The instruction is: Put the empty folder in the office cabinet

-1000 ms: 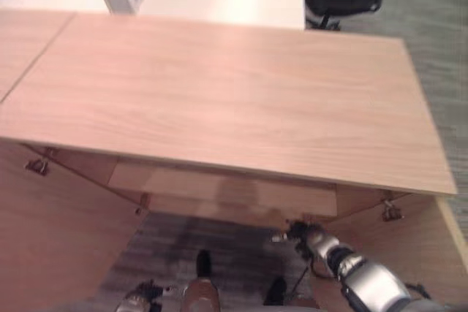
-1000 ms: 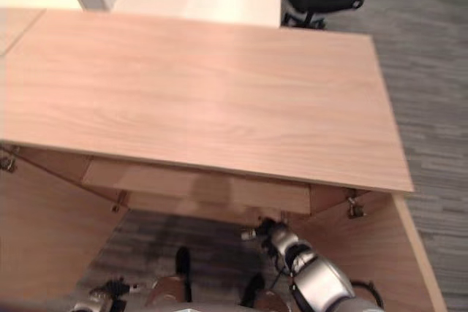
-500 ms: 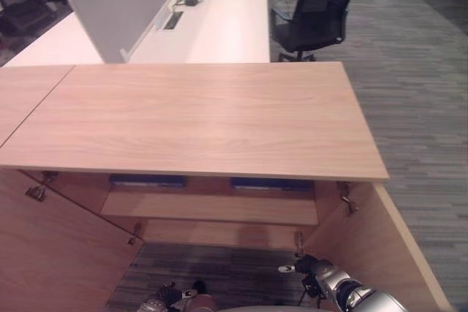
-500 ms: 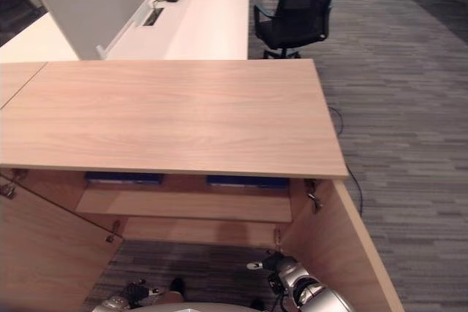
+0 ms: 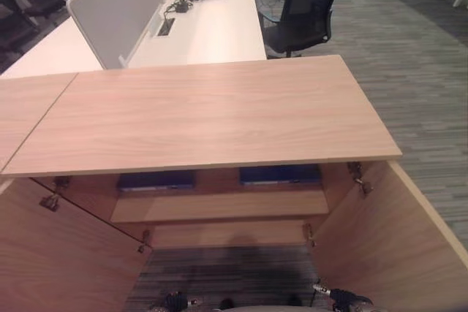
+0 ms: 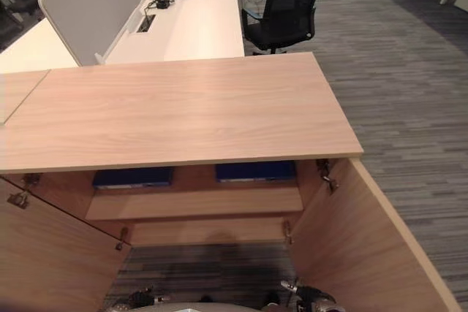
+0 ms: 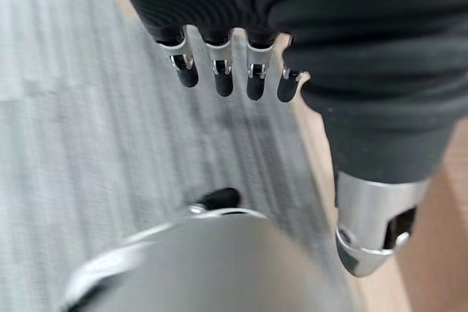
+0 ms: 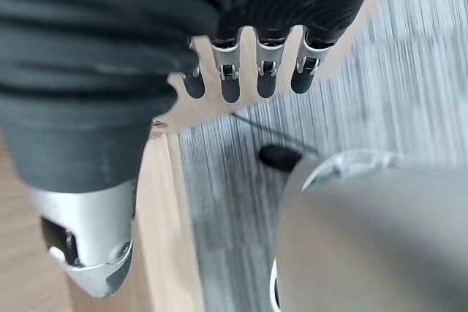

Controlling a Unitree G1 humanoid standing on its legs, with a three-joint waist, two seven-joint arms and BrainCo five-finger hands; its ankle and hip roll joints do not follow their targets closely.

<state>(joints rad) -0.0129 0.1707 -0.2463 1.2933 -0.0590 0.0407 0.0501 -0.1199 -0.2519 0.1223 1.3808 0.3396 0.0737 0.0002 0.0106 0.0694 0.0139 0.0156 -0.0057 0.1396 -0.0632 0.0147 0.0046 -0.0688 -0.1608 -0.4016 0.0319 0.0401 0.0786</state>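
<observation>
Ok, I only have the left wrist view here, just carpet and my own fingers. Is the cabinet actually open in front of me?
Observer: Yes. Under the cabinet top, the left door and the right door both stand swung out wide.
Operator: Anything on the shelves?
Observer: Two blue folders lie flat on the upper shelf, the left folder and the right folder, with a gap between them.
Operator: And is my right hand carrying anything?
Observer: No. The right hand hangs low by the right door with straight fingers and nothing in it.
</observation>
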